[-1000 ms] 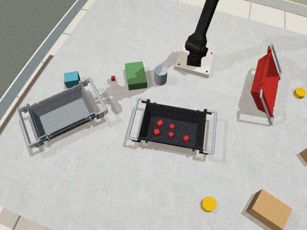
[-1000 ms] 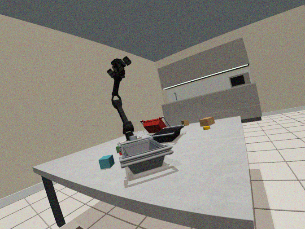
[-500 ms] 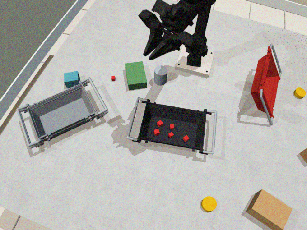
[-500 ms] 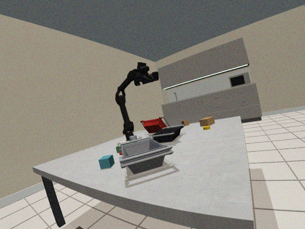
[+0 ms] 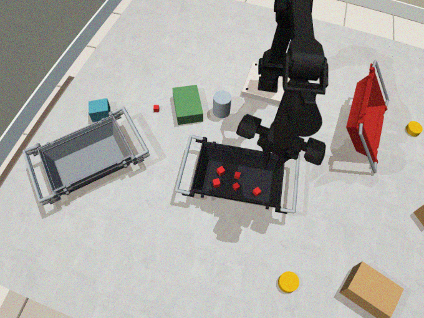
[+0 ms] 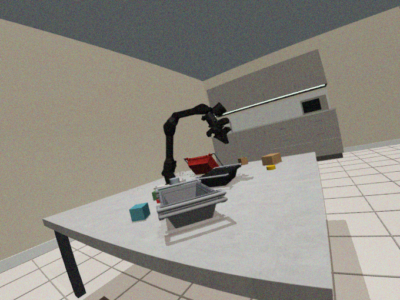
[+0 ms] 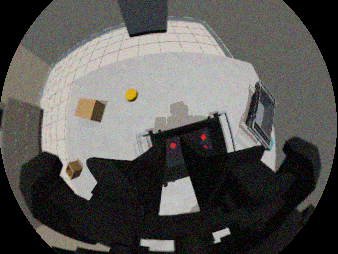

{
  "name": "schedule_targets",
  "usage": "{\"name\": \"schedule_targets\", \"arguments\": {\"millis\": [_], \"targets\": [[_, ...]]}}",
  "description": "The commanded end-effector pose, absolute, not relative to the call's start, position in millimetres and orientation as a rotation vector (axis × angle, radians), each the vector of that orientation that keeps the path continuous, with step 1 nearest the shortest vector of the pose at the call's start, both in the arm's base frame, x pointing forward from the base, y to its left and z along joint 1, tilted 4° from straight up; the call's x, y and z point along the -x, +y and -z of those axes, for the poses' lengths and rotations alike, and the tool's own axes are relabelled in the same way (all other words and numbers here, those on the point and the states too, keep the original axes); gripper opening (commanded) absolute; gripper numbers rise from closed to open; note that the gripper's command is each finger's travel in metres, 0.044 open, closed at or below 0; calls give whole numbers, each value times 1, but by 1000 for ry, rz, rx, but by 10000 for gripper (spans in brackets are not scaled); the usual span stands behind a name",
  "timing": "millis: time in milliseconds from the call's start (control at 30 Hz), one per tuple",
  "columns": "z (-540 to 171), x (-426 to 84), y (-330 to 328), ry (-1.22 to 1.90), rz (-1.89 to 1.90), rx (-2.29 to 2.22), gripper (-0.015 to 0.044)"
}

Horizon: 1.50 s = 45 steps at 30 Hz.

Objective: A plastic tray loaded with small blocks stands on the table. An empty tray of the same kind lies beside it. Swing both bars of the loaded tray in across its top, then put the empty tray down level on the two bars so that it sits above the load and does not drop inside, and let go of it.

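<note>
The loaded black tray stands upright at mid-table with several small red blocks inside. Its left wire bar and right wire bar are swung out over its ends. The empty grey tray stands upright to the left in the top view, its bars also out. My gripper is slightly open and empty, pointing down high above the black tray. It hides part of that tray's back right in the top view.
A red tray with bars is tipped steeply at the right. A green block, a grey cylinder and a teal block stand behind the trays. A yellow disc and a tan box lie in front.
</note>
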<state>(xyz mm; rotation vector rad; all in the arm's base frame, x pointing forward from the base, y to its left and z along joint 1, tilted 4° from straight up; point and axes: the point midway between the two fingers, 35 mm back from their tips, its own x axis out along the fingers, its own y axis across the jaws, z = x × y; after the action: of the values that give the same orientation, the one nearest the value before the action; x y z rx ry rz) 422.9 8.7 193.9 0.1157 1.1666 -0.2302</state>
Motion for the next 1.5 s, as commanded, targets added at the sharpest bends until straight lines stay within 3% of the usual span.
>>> {"name": "schedule_targets", "arguments": {"millis": [0,200,967,1467], "targets": [[-143,-407,53,1379,114,-69,89],[-96,-379,97,1606,17,-30,89],[-37,-377,97,1606,17,-30,89],[-68,-377,74,1606,18,-28,89]]}}
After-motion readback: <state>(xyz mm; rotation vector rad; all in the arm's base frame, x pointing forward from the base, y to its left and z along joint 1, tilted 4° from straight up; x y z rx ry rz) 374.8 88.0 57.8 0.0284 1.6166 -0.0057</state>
